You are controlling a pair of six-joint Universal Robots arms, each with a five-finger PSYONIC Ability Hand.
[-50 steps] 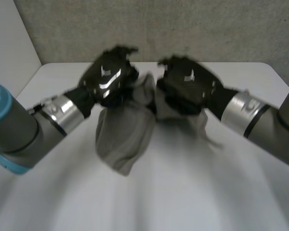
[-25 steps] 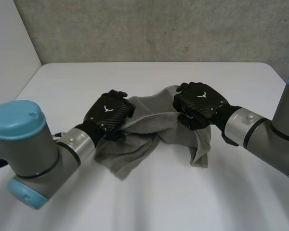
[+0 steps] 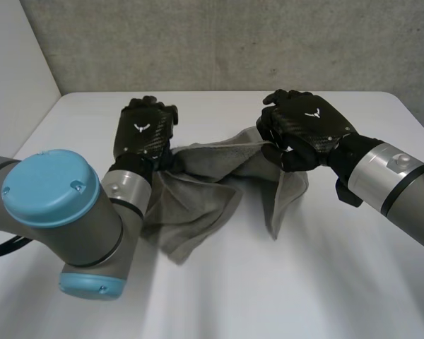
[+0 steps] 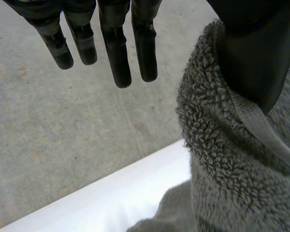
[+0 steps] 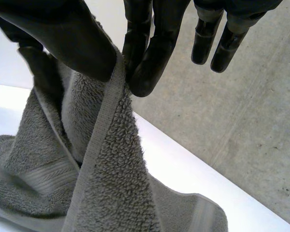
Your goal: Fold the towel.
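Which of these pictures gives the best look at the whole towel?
The head view: most of the towel shows, held up between the left hand and the right hand. The right wrist view gives its hem pinched by thumb and fingers; the left wrist view, pile against the thumb.

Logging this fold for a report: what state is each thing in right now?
towel: bunched, not folded, raised at two spots, rest sagging onto table.
left hand: thumb against towel edge, fingers straight.
right hand: pinching towel hem between thumb and fingers.
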